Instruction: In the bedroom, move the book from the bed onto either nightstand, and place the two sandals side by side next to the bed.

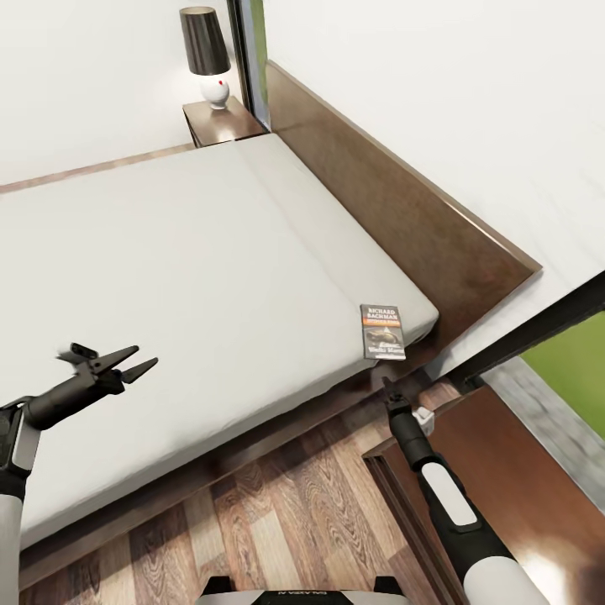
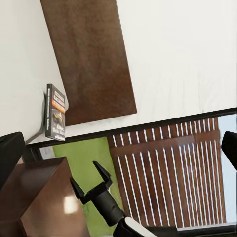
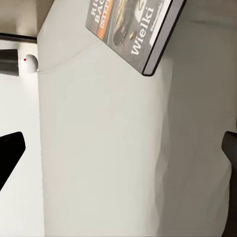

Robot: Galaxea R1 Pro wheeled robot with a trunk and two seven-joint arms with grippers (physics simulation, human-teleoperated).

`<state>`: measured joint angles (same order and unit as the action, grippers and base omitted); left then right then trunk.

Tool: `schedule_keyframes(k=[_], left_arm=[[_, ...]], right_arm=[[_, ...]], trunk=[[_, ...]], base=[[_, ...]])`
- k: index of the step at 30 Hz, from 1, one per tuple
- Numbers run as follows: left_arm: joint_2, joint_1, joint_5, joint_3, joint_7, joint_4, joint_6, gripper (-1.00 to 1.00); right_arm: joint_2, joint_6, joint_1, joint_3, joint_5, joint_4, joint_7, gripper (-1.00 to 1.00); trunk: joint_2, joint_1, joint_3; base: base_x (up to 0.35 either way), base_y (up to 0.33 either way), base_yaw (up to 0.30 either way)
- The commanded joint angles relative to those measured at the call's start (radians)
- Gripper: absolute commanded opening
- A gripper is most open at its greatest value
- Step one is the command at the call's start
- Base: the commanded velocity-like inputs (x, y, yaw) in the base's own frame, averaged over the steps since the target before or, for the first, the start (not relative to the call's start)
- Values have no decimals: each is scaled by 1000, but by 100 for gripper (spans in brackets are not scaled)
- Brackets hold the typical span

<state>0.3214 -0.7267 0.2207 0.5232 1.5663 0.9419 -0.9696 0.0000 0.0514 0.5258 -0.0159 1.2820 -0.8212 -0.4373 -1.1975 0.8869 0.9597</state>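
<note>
Book (image 1: 383,331): a thin paperback lying flat, cover up, at the corner of the bed (image 1: 168,277) nearest the headboard (image 1: 403,210), its lower edge reaching the rounded rim of the mattress and perhaps jutting slightly past it. It looks light and fairly stiff along the spine but bendable across the pages, with a glossy cover that could slide on the smooth sheet when nudged. Lying flush on a soft surface, it offers little for fingers to get under; the best hold is probably across the short edge at the mattress rim, pinching cover and back together, or along the spine, where it is firmest. The right hand (image 1: 388,385) is just below that corner, pointing up toward the book; in the left wrist view its fingers (image 2: 101,170) stand apart. The left hand (image 1: 133,364) hovers over the near side of the mattress, well apart from the book, fingers spread and empty. A nightstand (image 1: 538,496) sits just beside the right arm; another (image 1: 220,122), with a lamp (image 1: 207,55), stands beyond the bed.
</note>
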Motion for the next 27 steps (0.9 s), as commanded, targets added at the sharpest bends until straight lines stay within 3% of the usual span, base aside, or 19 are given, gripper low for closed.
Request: schedule_keyframes(k=[1, 12, 18, 27], left_arm=[[-3, 0, -1, 1, 4, 0, -11, 100], [-8, 0, -1, 2, 4, 0, -11, 100], [-8, 0, -1, 1, 4, 0, -11, 100], [-20, 0, -1, 1, 4, 0, -11, 100]], right_arm=[[0, 5, 0, -1, 11, 0, -4, 100], [-1, 3, 3, -2, 14, -4, -4, 100], [-4, 1, 70, -2, 13, -3, -4, 100], [-3, -15, 84, -1, 6, 9, -2, 100]], trunk=[[0, 0, 0], [0, 0, 0], [0, 0, 0], [0, 0, 0]], base=[[0, 0, 0], [0, 0, 0], [0, 0, 0], [0, 0, 0]])
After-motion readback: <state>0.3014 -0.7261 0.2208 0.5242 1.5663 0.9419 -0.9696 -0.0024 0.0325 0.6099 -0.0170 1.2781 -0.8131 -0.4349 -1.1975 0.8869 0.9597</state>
